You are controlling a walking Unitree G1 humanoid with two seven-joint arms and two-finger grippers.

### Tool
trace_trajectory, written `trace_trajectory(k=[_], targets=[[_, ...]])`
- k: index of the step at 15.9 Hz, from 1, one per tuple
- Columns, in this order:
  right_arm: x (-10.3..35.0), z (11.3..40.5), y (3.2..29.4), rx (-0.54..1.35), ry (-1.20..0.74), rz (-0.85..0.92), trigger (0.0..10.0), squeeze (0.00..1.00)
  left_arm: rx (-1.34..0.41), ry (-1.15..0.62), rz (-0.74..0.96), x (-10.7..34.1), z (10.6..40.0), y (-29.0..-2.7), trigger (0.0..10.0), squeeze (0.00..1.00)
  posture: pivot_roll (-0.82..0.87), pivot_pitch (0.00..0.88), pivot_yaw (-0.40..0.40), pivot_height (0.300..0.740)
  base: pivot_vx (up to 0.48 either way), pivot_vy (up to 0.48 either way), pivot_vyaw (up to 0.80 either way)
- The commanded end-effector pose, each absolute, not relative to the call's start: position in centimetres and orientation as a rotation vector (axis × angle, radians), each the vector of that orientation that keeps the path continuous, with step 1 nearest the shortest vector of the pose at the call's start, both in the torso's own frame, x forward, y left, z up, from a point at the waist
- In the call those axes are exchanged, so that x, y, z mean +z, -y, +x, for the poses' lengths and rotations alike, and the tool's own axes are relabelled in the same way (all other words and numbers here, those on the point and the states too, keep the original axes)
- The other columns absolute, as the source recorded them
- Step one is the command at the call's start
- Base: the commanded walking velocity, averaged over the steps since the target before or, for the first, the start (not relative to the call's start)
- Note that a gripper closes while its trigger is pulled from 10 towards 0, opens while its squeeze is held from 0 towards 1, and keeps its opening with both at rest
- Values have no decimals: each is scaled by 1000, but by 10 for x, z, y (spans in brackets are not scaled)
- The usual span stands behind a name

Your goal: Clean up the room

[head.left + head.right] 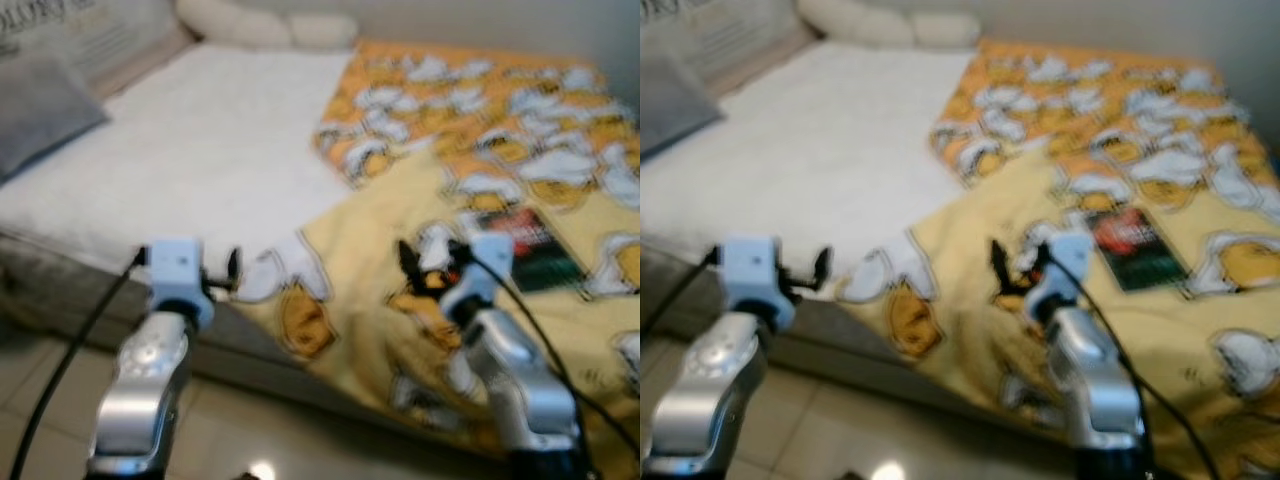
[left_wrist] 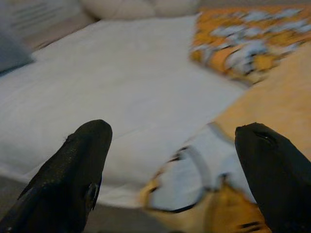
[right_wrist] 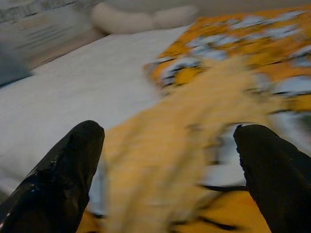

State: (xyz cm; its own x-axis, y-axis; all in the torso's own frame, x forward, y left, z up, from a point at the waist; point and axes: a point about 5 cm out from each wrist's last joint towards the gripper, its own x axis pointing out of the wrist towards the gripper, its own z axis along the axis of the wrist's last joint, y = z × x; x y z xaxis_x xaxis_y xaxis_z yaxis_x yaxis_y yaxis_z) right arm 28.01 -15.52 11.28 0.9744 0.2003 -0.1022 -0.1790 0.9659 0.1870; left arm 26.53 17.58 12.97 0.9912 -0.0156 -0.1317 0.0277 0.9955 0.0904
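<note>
Two grippers up before the bed (image 1: pixel 200 160), both with fingers spread wide and nothing between them. Left gripper (image 1: pixel 228 270) poised just off the mattress edge, fingertips (image 2: pixel 87 145) framing the blanket (image 1: pixel 480 200) corner where it drapes over the white sheet (image 1: pixel 220 140). Right gripper (image 1: pixel 425 262) hovering above the rumpled yellow fold, fingers (image 3: pixel 73 160) straddling a raised ridge of cloth just ahead of them.

Blanket spread crooked across the far side of the bed, one corner flopped back toward the near edge, hanging partly over the side below the fingers. Dark book (image 1: pixel 530 250) lying on the cloth beyond the right fingertips, a little apart from them. Pillows (image 1: pixel 270 25) at the head of the bed, well beyond both grippers.

Probably soft, light and limp: no stiffness to push against, likely to sag, bunch and slide over the smooth sheet once lifted. Best taken at a fold or hem, where doubled cloth gives the fingers something thick to pinch; the flopped corner ahead of the left fingers and the ridge under the right look the likeliest places. Worth minding the book, apt to slide off with any tug. Views blurred; finer weave and hem not discernible.
</note>
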Motion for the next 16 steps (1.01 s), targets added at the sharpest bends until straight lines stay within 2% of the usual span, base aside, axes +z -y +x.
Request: trace_trajectory(k=[1, 9, 14, 16], targets=[[120, 285, 146, 222, -95, 184, 10000, 1000, 1, -132, 115, 130, 268, -182, 10000, 1000, 11, 0, 51, 740, 0, -480, 0], [120, 286, 146, 253, -108, 186, 10000, 1000, 32, -131, 111, 130, 269, -186, 10000, 1000, 4, 0, 55, 740, 0, -480, 0], [117, 283, 141, 283, -130, 175, 10000, 1000, 49, -137, 125, 128, 267, -192, 10000, 1000, -7, 0, 59, 740, 0, -480, 800], [114, 283, 144, 254, -146, 190, 10000, 1000, 68, -121, 112, 130, 267, -194, 10000, 1000, -5, 0, 57, 740, 0, 0, 0]])
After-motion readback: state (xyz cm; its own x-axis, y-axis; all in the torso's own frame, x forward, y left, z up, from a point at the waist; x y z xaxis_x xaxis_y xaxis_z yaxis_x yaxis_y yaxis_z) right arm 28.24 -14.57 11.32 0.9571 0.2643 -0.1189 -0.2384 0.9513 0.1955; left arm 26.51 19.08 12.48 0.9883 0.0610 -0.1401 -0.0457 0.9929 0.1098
